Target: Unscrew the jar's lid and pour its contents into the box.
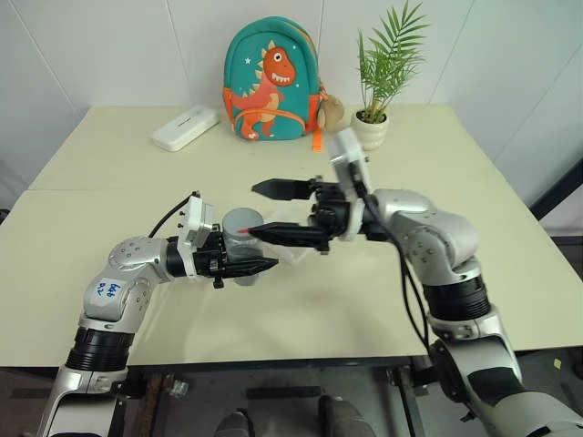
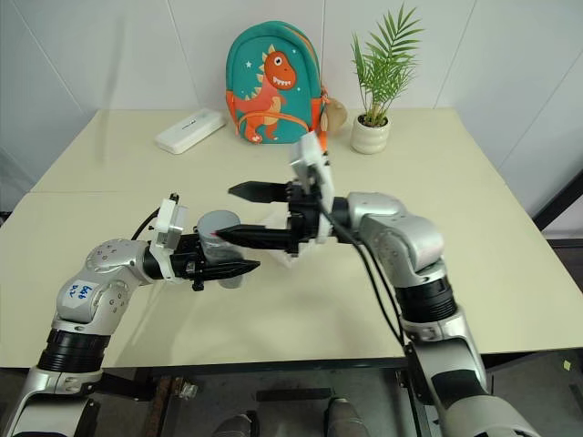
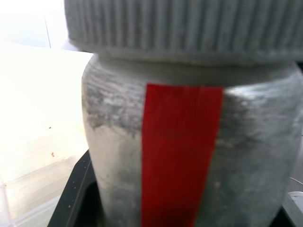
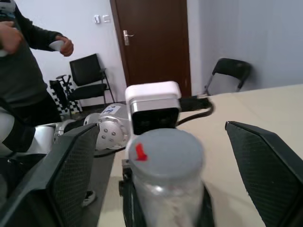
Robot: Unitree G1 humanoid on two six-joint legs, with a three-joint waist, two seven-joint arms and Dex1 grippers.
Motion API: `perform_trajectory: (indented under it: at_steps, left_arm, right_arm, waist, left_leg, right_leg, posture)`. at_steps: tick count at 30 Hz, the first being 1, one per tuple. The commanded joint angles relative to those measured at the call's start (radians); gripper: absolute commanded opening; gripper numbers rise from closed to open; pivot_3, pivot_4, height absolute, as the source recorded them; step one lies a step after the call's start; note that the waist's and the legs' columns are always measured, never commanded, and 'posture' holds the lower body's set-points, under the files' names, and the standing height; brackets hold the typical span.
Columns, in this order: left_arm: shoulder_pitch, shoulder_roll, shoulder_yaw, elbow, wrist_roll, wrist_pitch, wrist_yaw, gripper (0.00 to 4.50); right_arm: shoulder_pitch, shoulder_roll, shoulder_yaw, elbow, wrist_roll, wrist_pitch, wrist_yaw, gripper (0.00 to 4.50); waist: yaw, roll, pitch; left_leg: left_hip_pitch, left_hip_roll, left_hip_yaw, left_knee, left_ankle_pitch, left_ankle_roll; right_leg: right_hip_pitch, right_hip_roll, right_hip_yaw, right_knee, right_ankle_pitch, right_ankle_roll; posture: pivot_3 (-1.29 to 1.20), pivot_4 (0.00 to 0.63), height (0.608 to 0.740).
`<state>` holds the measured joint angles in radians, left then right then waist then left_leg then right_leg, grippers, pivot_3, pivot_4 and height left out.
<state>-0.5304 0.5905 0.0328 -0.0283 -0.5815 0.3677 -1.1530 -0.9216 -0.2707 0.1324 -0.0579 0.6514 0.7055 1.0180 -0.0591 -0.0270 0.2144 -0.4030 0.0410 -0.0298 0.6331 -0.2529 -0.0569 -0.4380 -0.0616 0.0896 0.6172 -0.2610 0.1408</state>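
1. Pale cream table (image 1: 383, 300) under both arms, white wall behind, and the action sits over the middle of it

2. Nearest in, the left gripper (image 1: 244, 265) is clamped tight on the jar (image 1: 242, 238), holding it upright well above the tabletop, red strip facing the wrist camera

3. The lid (image 4: 165, 150) is on the jar, ribbed rim seated flat, red patch on top, so unscrewing has not begun

4. Right gripper (image 1: 273, 211) comes in level from the other side, fingers spread wide and holding nothing, one finger beyond the lid and one on the near side

5. To do this well, I'd say centre those open fingers on the ribbed rim, not the jar's shoulder below, then close squarely before any twist

6. Left grip has to stay firm or the whole jar will spin with the lid; keep it upright too, so the contents stay put once the cap loosens

7. Just behind the jar, the clear box (image 1: 290, 244) lies on the table under the right gripper, handy for the pour

8. Farther back: a white case (image 1: 185, 127), a dinosaur backpack (image 1: 269, 82), a potted plant (image 1: 378, 91), all well apart from the work
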Motion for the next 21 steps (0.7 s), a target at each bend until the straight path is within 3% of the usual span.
perform_trajectory:
  at_steps: [1, 12, 21]
  left_arm:
    - [-0.001, 0.0, 0.022, -0.033, -0.01, -0.009, 0.005, 2.1]
    - [-0.008, -0.01, 0.017, -0.035, -0.013, -0.009, 0.012, 2.1]
    - [-0.006, -0.008, 0.019, -0.036, -0.012, -0.013, 0.016, 2.1]
  right_arm:
    - [-0.013, 0.04, 0.028, -0.024, -0.037, -0.034, -0.048, 4.47]
    - [-0.043, 0.099, 0.068, 0.044, -0.136, -0.098, -0.091, 4.47]
    - [-0.056, 0.03, 0.01, 0.118, -0.155, -0.126, -0.059, 4.47]
  waist:
    - [0.0, 0.0, 0.0]
    - [0.0, 0.0, 0.0]
    - [0.0, 0.0, 0.0]
  left_leg:
    - [0.0, 0.0, 0.0, 0.0, 0.0, 0.0]
    - [0.0, 0.0, 0.0, 0.0, 0.0, 0.0]
    - [0.0, 0.0, 0.0, 0.0, 0.0, 0.0]
  right_leg:
    - [0.0, 0.0, 0.0, 0.0, 0.0, 0.0]
    - [-0.001, 0.0, 0.0, 0.001, 0.0, 0.0]
    - [-0.001, 0.0, 0.0, 0.002, 0.0, -0.001]
  posture:
    - [0.0, 0.15, 0.74]
    - [0.0, 0.15, 0.74]
    - [0.0, 0.15, 0.74]
